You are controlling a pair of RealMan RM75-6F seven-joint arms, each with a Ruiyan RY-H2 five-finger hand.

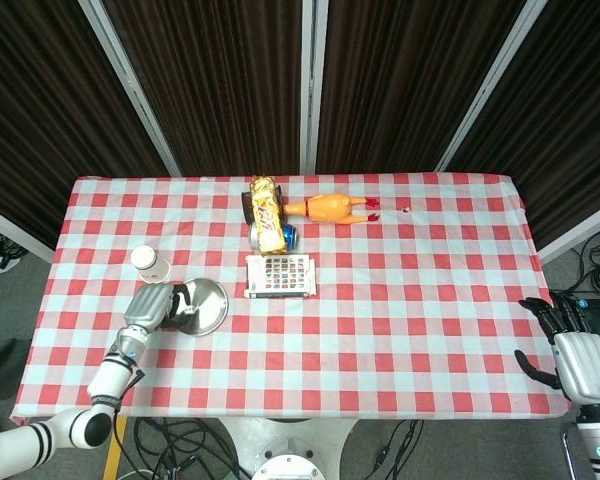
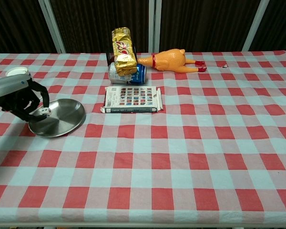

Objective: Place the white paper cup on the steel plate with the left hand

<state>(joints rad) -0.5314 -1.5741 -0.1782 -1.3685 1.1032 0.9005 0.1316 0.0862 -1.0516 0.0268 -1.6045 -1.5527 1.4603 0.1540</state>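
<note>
The white paper cup (image 1: 148,263) stands upside down at the table's left, just behind my left hand (image 1: 150,305). The round steel plate (image 1: 204,308) lies to the right of the cup, with nothing on it. In the chest view my left hand (image 2: 16,95) hovers between cup and plate and hides most of the cup (image 2: 17,72). Its curved fingers reach over the left edge of the plate (image 2: 62,118), and a small white dotted cube shows at their tips. The hand holds the cube. My right hand (image 1: 572,358) hangs off the table's front right corner, fingers spread.
A flat printed box (image 1: 280,275) lies right of the plate. Behind it a gold snack bag (image 1: 266,213) leans on a blue can (image 1: 291,236), beside a rubber chicken (image 1: 330,208). Dark curtains close the back.
</note>
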